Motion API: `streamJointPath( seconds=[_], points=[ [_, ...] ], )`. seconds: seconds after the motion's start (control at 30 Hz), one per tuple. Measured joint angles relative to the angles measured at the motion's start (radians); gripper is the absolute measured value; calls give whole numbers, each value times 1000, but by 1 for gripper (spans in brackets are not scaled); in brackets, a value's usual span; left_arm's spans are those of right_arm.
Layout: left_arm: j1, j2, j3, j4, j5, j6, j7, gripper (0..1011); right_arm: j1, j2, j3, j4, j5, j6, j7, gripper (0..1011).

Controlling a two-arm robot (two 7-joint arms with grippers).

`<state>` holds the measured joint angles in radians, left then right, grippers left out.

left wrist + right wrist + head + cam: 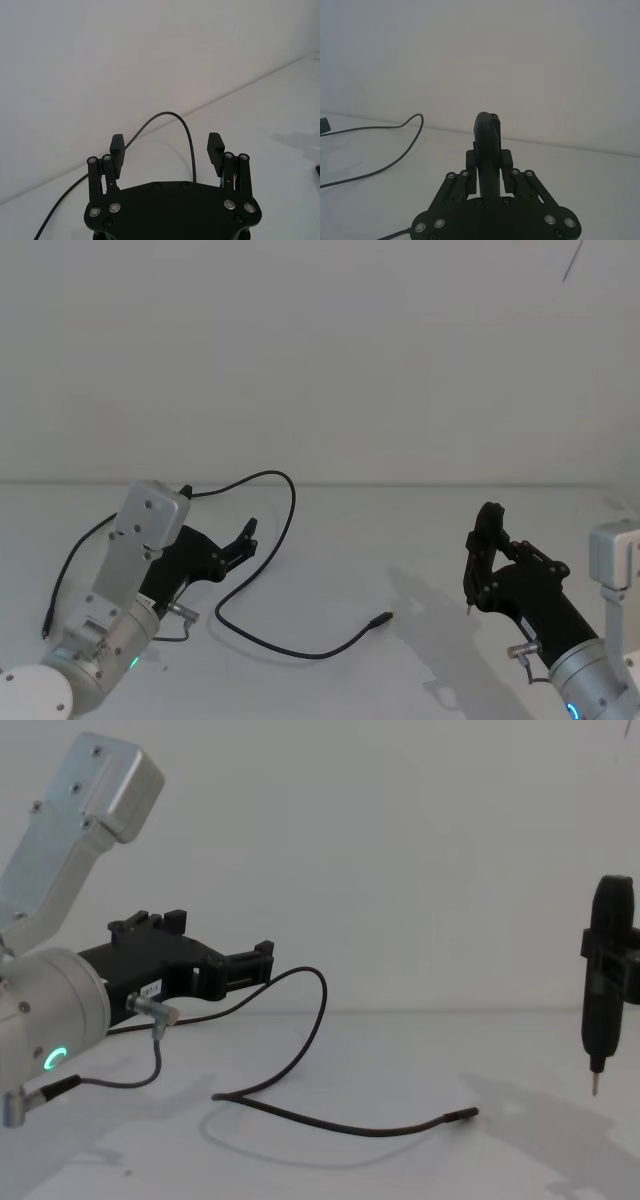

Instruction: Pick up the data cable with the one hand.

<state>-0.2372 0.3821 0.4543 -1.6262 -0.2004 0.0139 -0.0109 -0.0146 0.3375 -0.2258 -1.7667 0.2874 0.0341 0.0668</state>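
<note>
Risk, miss: the data cable (293, 498) is thin and springy. If I close the left claw (245, 538) a shade high or low, I expect the pads to meet on air.
Risk, nudge: a finger brushing the raised arch would likely push it aside, since nothing pins it to the worktop (420, 540).
Risk, snag: the cable's far run passes behind my left arm and out towards the worktop's left edge. Lifting could drag it against the arm.
Risk, wrong wire: a short grey wire (176, 618) hangs at the left wrist, close to the cable. I must not take it for the target.
Left claw: fingers spread, nothing between them, held above the worktop.
Cable to claw: in the left wrist view the arch lines up with the gap, just ahead of the fingertips. I see no contact.
Cable lie: it bends back from the arch, then runs to the plug (382, 619) mid-worktop.
Right claw (489, 162): pressed onto a pen-like tool (603, 990), well apart on the right.
</note>
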Motion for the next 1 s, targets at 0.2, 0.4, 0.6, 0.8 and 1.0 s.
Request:
streamJointPath(
  seconds=[0.2,0.4,0.6,0.8,1.0],
  points=[
    [0,0,0,0,0,0,0,1000,0,0,0,0,0,0,0,284],
    [0,0,0,-1,0,1,-1,1000,0,0,0,0,0,0,0,284],
    [0,12,1,-10,-6,8,-32,1000,0,0,0,0,0,0,0,284],
    [0,34,4,-27,-20,20,-77,1000,0,0,0,0,0,0,0,283],
    [1,74,8,-59,-47,46,-160,1000,0,0,0,0,0,0,0,284]
  ],
)
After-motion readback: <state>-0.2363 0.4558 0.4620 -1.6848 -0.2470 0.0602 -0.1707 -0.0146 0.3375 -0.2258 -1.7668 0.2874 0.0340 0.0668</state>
